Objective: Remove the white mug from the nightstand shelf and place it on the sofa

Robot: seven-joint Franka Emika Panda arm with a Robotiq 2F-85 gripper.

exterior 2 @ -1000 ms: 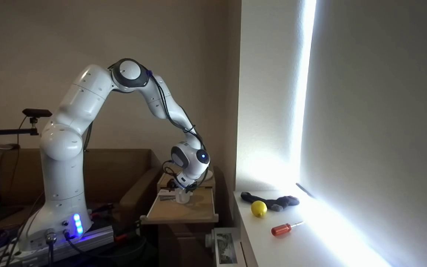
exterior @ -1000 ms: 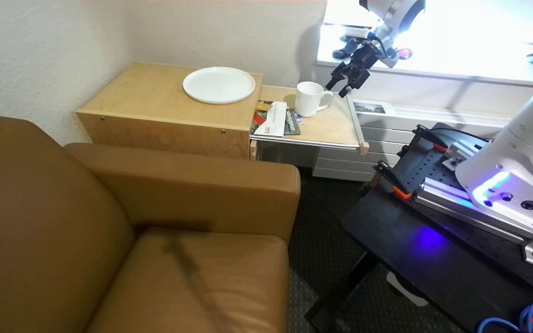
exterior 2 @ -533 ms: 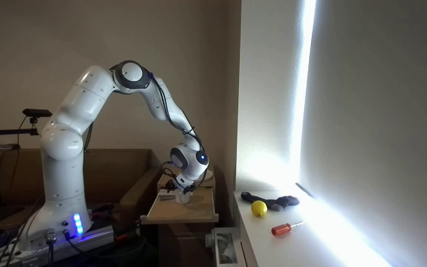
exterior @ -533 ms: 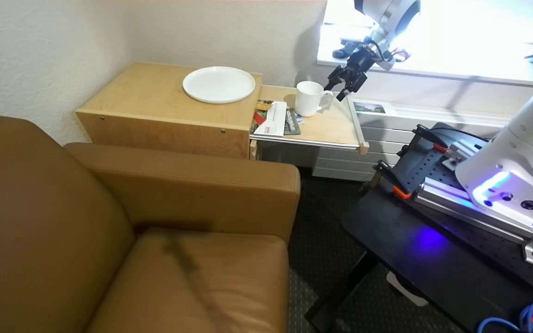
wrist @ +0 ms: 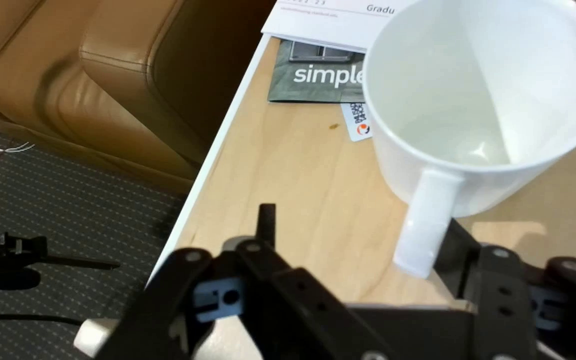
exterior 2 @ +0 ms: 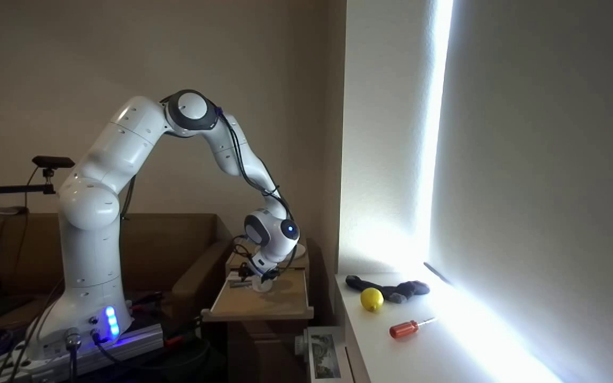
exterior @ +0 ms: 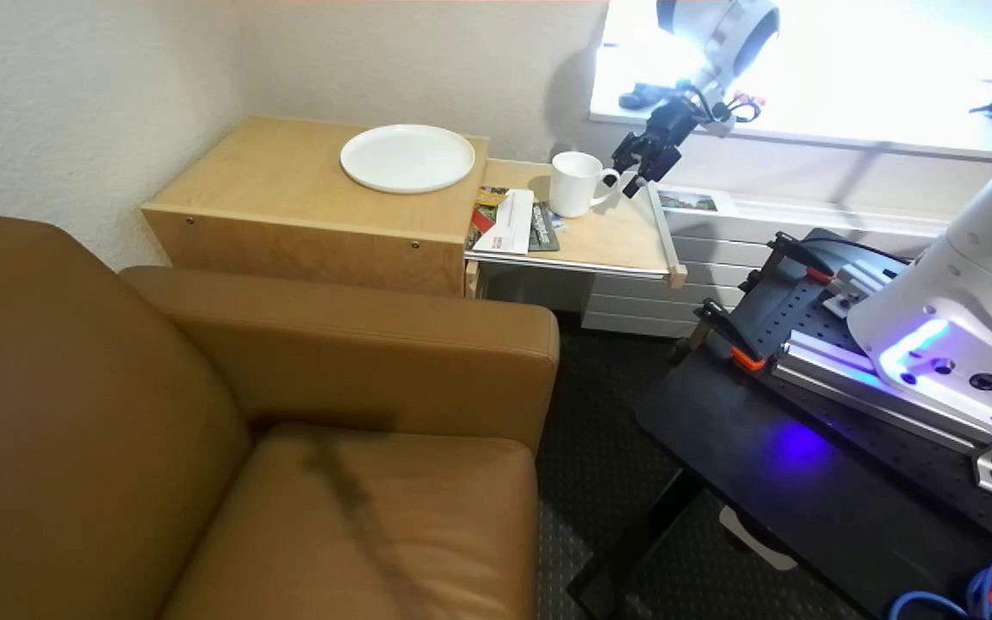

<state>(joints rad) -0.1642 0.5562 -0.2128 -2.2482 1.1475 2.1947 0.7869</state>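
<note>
The white mug (exterior: 573,187) stands upright on the pull-out part of the nightstand shelf (exterior: 621,237), its handle pointing toward my gripper. My gripper (exterior: 623,183) is open at the handle. In the wrist view the gripper (wrist: 360,227) has its fingers wide apart, and the handle of the mug (wrist: 448,95) reaches between them, close to the right-hand finger. I cannot tell whether they touch. In an exterior view the gripper (exterior 2: 257,273) partly hides the mug (exterior 2: 262,284). The tan sofa (exterior: 375,508) stands in front of the nightstand, its arm nearest the shelf.
A white plate (exterior: 408,158) lies on the nightstand top. Papers and leaflets (exterior: 509,222) lie beside the mug. The shelf has a raised end rail (exterior: 666,228). A windowsill (exterior 2: 370,346) holds a lemon (exterior 2: 372,299), a screwdriver (exterior 2: 405,329) and a dark cloth item (exterior 2: 391,290).
My gripper has moved down to the level of the mug's handle, and the arm has lowered with it. The mug has stayed in place.
</note>
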